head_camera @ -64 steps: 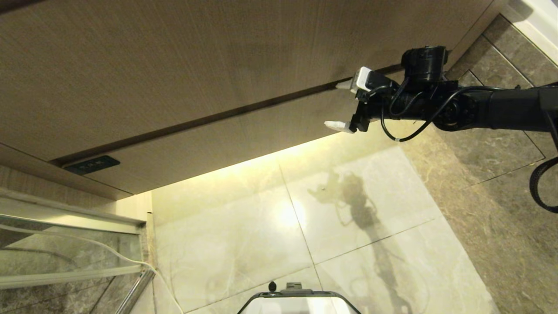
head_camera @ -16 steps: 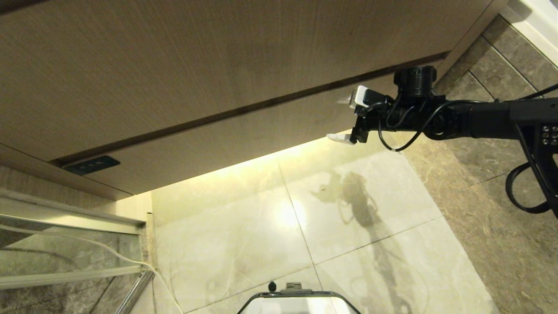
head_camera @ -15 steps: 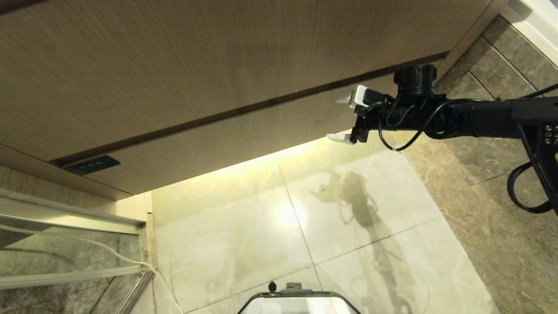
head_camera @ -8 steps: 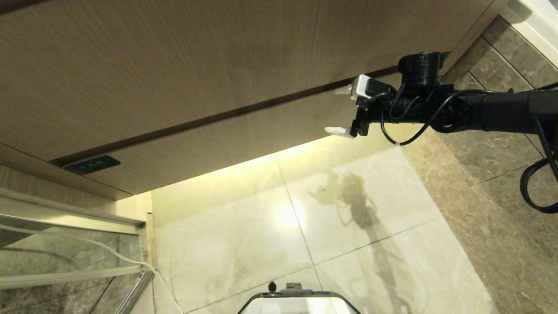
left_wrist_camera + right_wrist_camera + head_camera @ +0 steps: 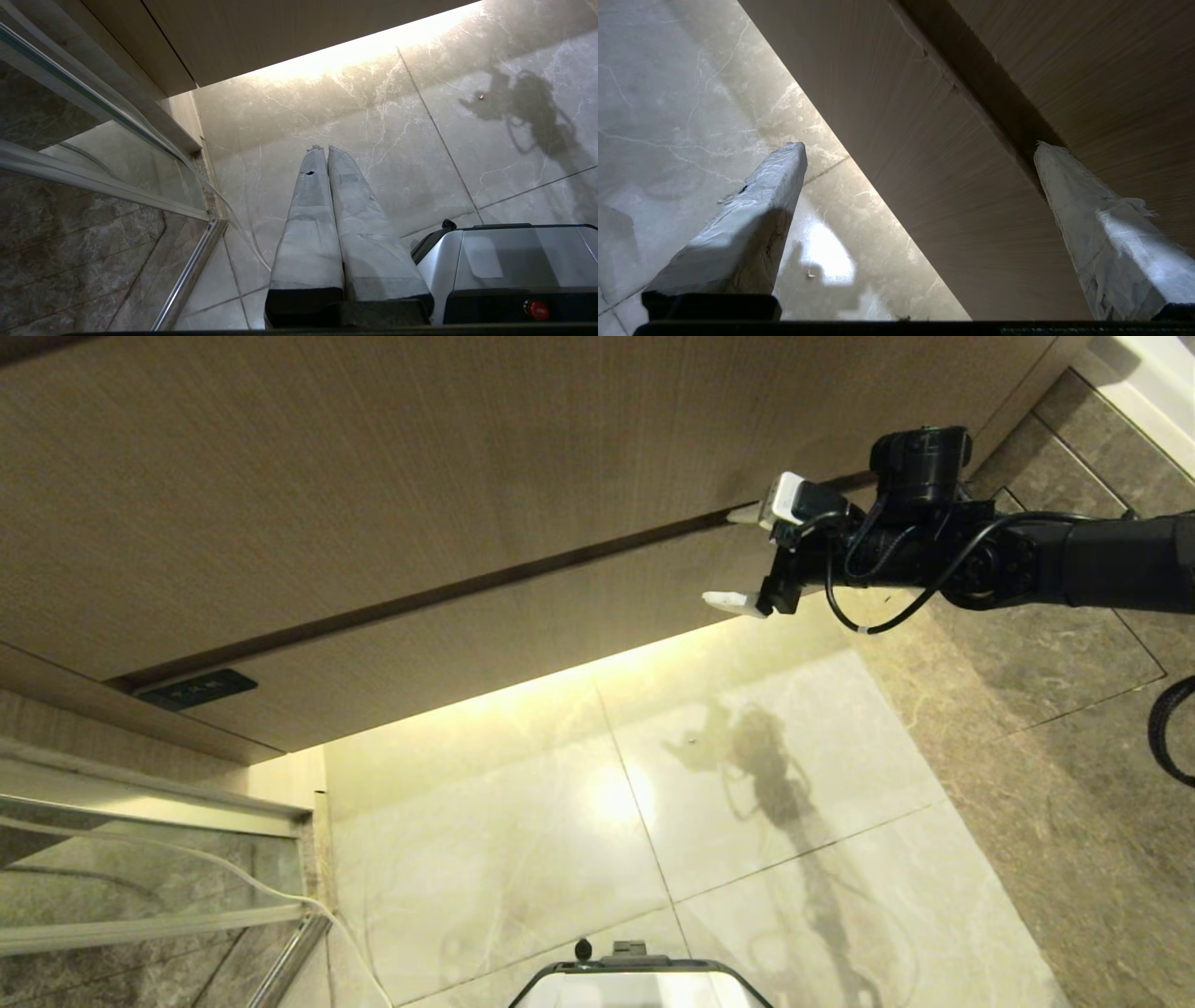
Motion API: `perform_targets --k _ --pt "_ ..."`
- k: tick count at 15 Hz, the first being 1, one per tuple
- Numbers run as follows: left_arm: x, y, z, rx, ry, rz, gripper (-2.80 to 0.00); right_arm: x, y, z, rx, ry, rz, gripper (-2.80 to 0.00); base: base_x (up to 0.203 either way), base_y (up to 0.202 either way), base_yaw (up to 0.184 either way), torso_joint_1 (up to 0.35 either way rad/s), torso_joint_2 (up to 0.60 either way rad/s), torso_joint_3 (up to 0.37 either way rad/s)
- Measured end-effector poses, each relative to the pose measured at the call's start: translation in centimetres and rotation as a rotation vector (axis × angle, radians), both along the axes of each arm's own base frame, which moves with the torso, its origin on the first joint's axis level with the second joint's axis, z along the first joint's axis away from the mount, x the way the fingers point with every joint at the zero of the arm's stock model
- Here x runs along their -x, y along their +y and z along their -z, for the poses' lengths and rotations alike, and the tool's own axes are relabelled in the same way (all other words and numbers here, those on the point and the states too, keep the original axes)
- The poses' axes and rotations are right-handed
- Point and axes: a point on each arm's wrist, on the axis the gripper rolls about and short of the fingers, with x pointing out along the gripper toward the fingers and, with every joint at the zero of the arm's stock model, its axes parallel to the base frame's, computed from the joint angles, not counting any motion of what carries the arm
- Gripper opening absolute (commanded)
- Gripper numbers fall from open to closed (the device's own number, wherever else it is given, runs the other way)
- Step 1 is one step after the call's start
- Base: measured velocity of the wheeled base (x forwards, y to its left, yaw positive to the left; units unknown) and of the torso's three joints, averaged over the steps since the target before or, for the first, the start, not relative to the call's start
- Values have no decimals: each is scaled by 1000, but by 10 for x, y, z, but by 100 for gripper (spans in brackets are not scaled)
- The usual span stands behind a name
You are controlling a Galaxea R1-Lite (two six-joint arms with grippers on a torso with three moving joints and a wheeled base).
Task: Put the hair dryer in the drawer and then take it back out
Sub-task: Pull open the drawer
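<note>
Pale marble floor tiles fill the lower half of my head view, lit by a warm strip of light under the wood-grain vanity. My right hand reaches in from the right side on its black arm, its white fingers spread wide and grasping nothing. One fingertip sits at the dark seam between the tall upper panel and the drawer; the other hangs in front of the drawer's lower edge. The drawer front is shut flush, stretching away from the hand toward a small black plate at its far end. I cannot see the hair dryer in any view. Below the hand its shadow falls on the tiles, and the robot's base shows at the bottom edge.

From the left wrist view, my left hand hangs low over the floor with its two grey fingers pressed together, clenched on nothing. A glass shower door with a metal frame stands to one side of it, and the base's silver housing sits just beside it on the other.

From the right wrist view, the spread fingers frame the drawer front, with the dark seam running to the tip of the far finger and the bright floor behind the near one.
</note>
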Motion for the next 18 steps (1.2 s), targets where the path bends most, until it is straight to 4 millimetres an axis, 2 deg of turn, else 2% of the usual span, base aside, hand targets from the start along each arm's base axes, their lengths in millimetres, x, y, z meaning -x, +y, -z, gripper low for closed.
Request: perform_targets --k 5,9,14,18 --pt "0 0 0 0 0 0 -280 11 -3 -3 6 20 7 0 0 0 0 0 0 0" --pt "0 0 0 0 0 0 -280 26 -8 7 34 139 28 0 0 0 0 0 0 0" --pt "0 0 0 0 0 0 -280 44 -12 -1 -1 216 107 0 0 0 0 0 0 0" --pt "0 0 0 0 0 0 -280 64 -7 -7 -18 234 116 0 0 0 0 0 0 0"
